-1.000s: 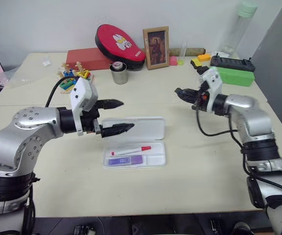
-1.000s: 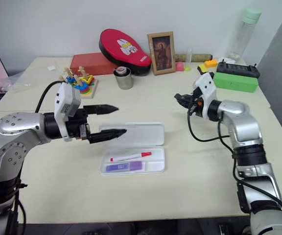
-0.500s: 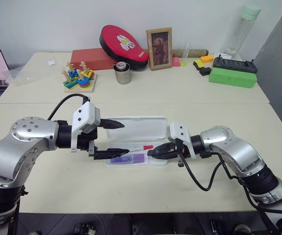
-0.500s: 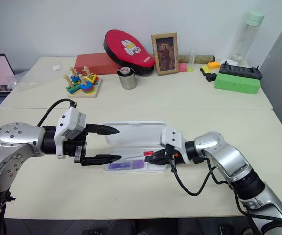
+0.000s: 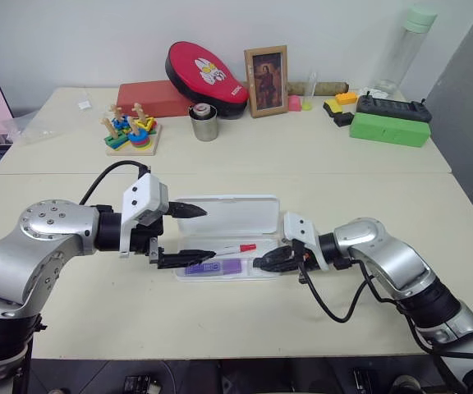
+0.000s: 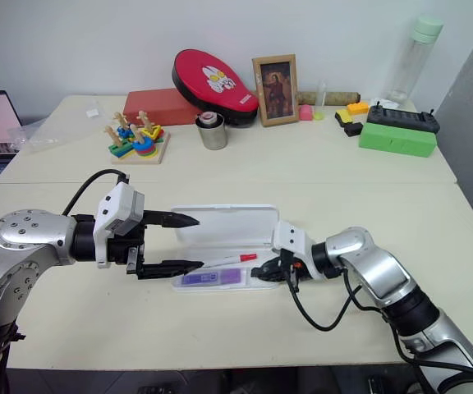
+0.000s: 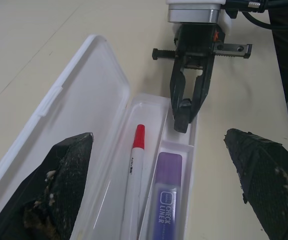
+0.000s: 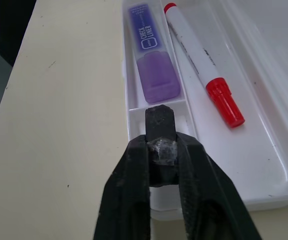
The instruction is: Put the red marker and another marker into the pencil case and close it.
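Right gripper (image 5: 263,264) lowered to open pencil case (image 5: 263,212) rim, fingers nearly together, holding a small dark block, left gripper (image 5: 189,233) fingers wide.

The pencil case (image 7: 84,90) is smooth, glossy, translucent white plastic. The red marker (image 8: 199,60) has a smooth white plastic barrel and a glossy red cap. The purple marker (image 8: 154,55) is semi-gloss plastic with a printed label. The left gripper's fingers (image 7: 59,185) are rough, matt black and scuffed. The desk (image 5: 302,156) has a matt cream top. The cup (image 5: 204,123) looks like brushed metal
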### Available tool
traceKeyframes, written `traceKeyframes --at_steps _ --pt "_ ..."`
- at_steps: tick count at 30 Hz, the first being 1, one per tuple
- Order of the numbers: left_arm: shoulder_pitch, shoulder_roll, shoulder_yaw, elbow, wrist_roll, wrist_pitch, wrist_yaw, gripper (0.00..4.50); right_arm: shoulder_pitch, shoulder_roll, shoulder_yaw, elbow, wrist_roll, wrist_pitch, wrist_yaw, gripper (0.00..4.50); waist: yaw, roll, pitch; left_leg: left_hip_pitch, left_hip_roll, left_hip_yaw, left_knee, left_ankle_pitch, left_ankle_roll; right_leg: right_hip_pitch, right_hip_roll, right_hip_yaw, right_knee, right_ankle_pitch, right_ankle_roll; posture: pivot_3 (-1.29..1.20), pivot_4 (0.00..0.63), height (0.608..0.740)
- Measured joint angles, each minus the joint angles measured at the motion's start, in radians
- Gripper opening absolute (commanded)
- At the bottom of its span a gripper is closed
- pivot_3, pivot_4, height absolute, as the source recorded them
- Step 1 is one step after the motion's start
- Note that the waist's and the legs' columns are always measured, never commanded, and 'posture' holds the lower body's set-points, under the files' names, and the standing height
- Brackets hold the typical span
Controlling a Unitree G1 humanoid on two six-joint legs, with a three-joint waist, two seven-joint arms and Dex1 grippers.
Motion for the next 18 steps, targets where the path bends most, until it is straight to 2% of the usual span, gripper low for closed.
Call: traceKeyframes --at_steps 3,6,7,8,12,13,18 --pt "0.000 0.000 0.000 0.000 0.002 0.000 0.008 4.50 0.000 0.001 0.000 0.000 -0.005 -0.002 0.000 2.41 0.000 0.000 0.000 0.000 0.000 0.000 0.000 0.000 0.000 0.000 0.000 0.000 0.000 0.000 0.000 0.00 0.150 0.740" --pt "-0.001 0.000 -0.002 0.000 0.005 0.000 0.012 4.50 0.000 0.007 0.000 0.000 -0.005 -0.003 0.000 2.97 0.000 0.000 0.000 0.000 0.000 0.000 0.000 0.000 0.000 0.000 0.000 0.000 0.000 0.000 0.000 0.00 0.150 0.740" --pt "-0.001 -0.001 -0.003 0.000 0.006 0.000 0.014 4.50 -0.001 0.008 -0.001 0.000 -0.005 -0.003 -0.001 3.33 0.000 0.000 0.000 0.000 0.000 0.000 0.000 0.000 0.000 0.000 0.000 0.000 0.000 0.000 0.000 0.00 0.150 0.740" --pt "-0.001 -0.001 -0.003 0.000 0.006 0.000 0.014 4.50 -0.001 0.008 -0.002 0.000 -0.005 -0.004 -0.001 3.42 0.000 0.000 0.000 0.000 0.000 0.000 0.000 0.000 0.000 0.000 0.000 0.000 0.000 0.000 0.000 0.00 0.150 0.740" --pt "-0.004 -0.003 -0.003 0.000 0.006 0.000 0.017 4.50 -0.006 0.018 -0.015 0.006 -0.003 -0.007 -0.009 4.33 0.000 0.000 0.000 0.000 0.000 0.000 0.000 0.000 0.000 0.000 0.000 0.000 0.000 0.000 0.000 0.00 0.150 0.740" --pt "-0.004 -0.003 -0.003 0.000 0.006 0.000 0.017 4.50 -0.007 0.018 -0.017 0.006 -0.002 -0.008 -0.009 4.46 0.000 0.000 0.000 0.000 0.000 0.000 0.000 0.000 0.000 0.000 0.000 0.000 0.000 0.000 0.000 0.00 0.150 0.740" --pt "-0.005 -0.024 0.016 0.000 -0.009 0.010 0.059 4.50 -0.041 0.023 -0.098 -0.023 0.076 0.028 0.006 4.46 -0.001 0.000 0.000 0.000 0.000 0.000 0.000 0.000 0.000 0.000 0.000 0.000 0.000 0.000 0.000 0.00 0.150 0.740"
